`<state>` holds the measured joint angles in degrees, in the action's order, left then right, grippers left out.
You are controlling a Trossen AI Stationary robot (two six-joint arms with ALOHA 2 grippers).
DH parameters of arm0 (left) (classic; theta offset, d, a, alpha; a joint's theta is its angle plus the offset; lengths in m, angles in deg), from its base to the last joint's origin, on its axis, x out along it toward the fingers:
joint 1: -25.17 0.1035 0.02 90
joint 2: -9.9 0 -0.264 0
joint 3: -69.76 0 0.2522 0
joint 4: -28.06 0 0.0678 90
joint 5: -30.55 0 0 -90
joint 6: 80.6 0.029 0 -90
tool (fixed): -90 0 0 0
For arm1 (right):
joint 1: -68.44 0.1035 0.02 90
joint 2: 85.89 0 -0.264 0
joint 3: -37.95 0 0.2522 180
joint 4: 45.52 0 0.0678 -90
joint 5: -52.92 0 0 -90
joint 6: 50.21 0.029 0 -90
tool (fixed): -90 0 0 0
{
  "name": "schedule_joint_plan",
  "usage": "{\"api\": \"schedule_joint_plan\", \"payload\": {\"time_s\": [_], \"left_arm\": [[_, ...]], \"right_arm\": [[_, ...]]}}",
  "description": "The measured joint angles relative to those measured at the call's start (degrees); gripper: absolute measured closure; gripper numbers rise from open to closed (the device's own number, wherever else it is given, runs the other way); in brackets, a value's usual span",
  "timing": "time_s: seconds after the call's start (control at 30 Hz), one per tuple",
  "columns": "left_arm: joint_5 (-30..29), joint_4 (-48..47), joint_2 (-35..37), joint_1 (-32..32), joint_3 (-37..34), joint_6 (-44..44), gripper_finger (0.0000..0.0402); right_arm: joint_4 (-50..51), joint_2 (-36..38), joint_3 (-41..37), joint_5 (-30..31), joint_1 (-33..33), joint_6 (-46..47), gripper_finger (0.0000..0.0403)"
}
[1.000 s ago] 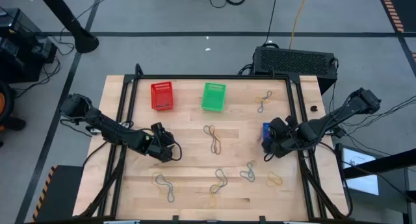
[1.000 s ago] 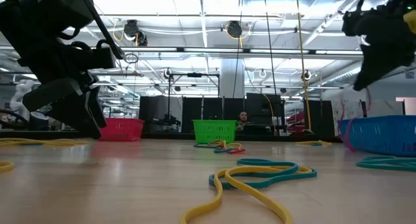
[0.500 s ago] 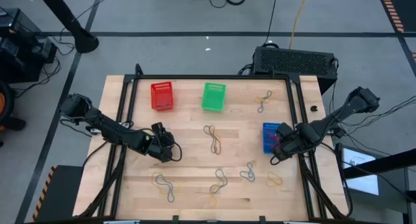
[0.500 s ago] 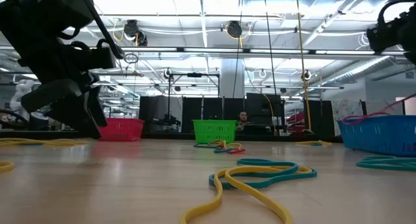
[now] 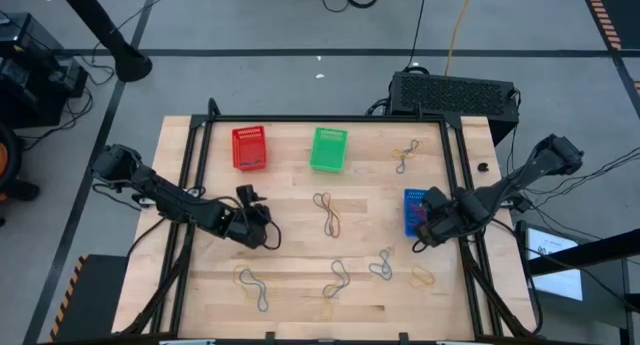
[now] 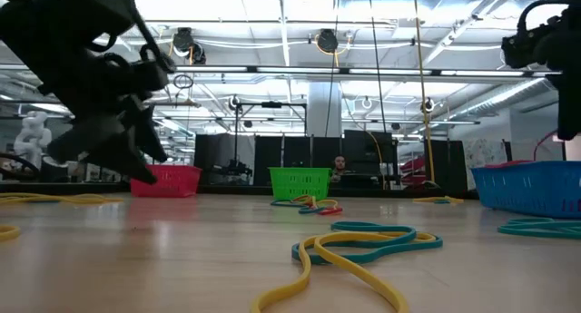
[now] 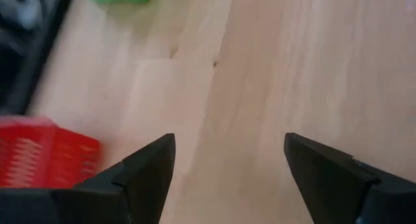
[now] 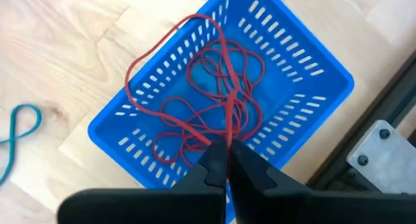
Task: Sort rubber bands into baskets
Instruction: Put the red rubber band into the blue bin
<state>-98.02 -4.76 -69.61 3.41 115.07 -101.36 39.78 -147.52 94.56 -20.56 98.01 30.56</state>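
Note:
The blue basket [image 5: 413, 209] stands at the table's right and holds a tangle of red rubber bands [image 8: 214, 87]; one loop [image 8: 140, 68] hangs over its rim. My right gripper [image 8: 227, 164] is just above the basket's near right side, shut on a red strand. My left gripper [image 7: 227, 152] is open and empty over bare wood at the left middle [image 5: 252, 225]. The red basket [image 5: 249, 147] and the green basket [image 5: 328, 148] stand at the far side. Loose bands lie at the middle [image 5: 328, 213] and near the front [image 5: 338, 277]. My right gripper pinches one strand of the red rubber bands [image 8: 229, 134] between its two shut fingers, which come from above and point down. The strand runs in a slack loop from the fingers into the tangle, and the rest of the tangle lies on the basket's floor.
More bands lie at the far right [image 5: 404, 156], front left [image 5: 252, 283] and front right [image 5: 424, 276] [image 5: 382, 265]. A black box [image 5: 452, 91] stands beyond the far right edge. Dark rails [image 5: 463, 165] run along both sides of the table.
My right gripper has gone a little toward the table's right and near edges, off the middle of the blue basket, still shut on the red strand, which now trails up from the basket. My left gripper has turned a little in place.

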Motion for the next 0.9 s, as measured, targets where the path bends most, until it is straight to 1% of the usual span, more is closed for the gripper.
{"api": "schedule_joint_plan", "payload": {"time_s": [0.1,0.17,0.33,0.4,0.53,0.67,0.77,0.83,0.9], "left_arm": [[0.6,4.0,0.0,0.0,0.0,-8.7,0.0107],[0.6,5.9,0.0,0.0,0.0,-11.8,0.0107],[0.6,10.3,0.0,0.0,0.0,-13.3,0.0107],[0.6,12.6,0.0,0.0,0.0,-13.3,0.0107],[0.4,16.6,0.0,0.0,0.0,-13.3,0.0107],[-0.6,19.4,0.0,0.0,0.0,-13.3,0.0107],[0.5,20.2,0.0,0.0,0.0,-12.3,0.0107],[1.9,20.5,0.0,0.0,0.0,-11.5,0.0107],[2.9,20.2,0.0,0.0,0.0,-11.5,0.0107]], "right_arm": [[0.1,-1.0,0.0,-0.1,-0.6,-0.4,0.0388],[0.1,-1.9,0.0,-0.1,-1.1,-0.8,0.0371],[0.0,-4.5,0.0,0.2,-2.4,-3.7,0.0319],[0.0,-5.1,0.0,1.2,-3.0,-5.2,0.03],[0.3,-5.2,0.5,1.3,-3.8,-8.0,0.0273],[1.9,-5.0,3.4,1.5,-4.2,-10.1,0.0264],[1.5,-5.0,6.0,2.9,-4.4,-12.6,0.0265],[-1.1,-5.0,7.2,5.5,-4.4,-14.1,0.0267],[-6.8,-5.0,7.6,8.2,-4.4,-16.8,0.0268]]}}
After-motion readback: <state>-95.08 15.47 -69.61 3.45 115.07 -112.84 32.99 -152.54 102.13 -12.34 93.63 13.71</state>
